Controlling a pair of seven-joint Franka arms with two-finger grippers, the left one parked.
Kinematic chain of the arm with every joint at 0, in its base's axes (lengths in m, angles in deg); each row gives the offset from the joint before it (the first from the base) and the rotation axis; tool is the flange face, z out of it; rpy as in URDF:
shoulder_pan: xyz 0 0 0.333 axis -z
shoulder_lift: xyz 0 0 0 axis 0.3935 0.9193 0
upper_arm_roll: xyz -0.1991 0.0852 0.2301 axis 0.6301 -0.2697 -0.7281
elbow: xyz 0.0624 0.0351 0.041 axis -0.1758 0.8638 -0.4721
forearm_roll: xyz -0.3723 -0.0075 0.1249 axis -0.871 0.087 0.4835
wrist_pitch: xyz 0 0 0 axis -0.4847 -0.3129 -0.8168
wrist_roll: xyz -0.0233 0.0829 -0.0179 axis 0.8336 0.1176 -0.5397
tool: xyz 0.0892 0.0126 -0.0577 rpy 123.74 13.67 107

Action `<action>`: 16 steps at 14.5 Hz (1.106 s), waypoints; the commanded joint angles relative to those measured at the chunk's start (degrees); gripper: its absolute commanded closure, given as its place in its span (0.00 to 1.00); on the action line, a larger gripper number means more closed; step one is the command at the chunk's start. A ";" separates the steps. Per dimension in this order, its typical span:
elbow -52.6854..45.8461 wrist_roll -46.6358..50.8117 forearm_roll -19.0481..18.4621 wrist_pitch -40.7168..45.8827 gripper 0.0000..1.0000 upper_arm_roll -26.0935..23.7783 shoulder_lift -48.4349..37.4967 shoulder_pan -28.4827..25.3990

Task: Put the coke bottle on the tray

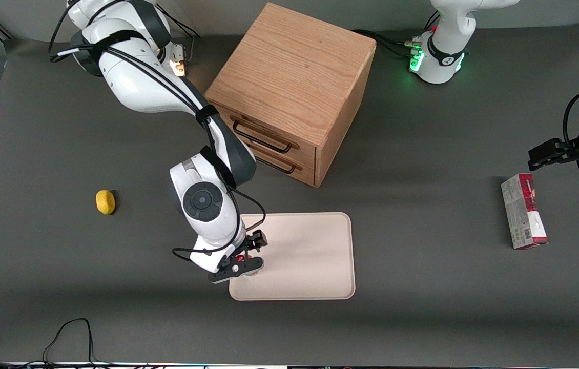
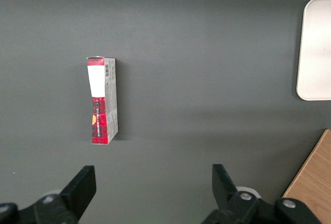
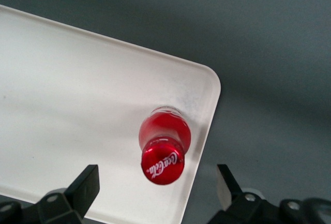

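The red coke bottle stands upright on the cream tray, close to one rounded corner and just inside the rim; its red cap with white script faces the right wrist camera. My gripper hangs directly above it, open, with both black fingers well apart from the bottle and touching nothing. In the front view the gripper is over the tray's edge toward the working arm's end, near the corner closest to the camera. Only a bit of the red bottle shows under the hand.
A wooden two-drawer cabinet stands farther from the camera than the tray. A yellow lemon-like object lies toward the working arm's end. A red-and-grey carton lies toward the parked arm's end. Black cables trail along the table's near edge.
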 commanded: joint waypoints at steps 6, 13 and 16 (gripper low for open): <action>0.79 0.91 -0.46 18.99 0.00 -0.73 -15.25 -0.40; 10.76 0.83 1.12 31.07 0.00 0.24 -31.67 4.32; 21.67 0.04 2.36 27.21 0.00 0.33 -40.73 11.44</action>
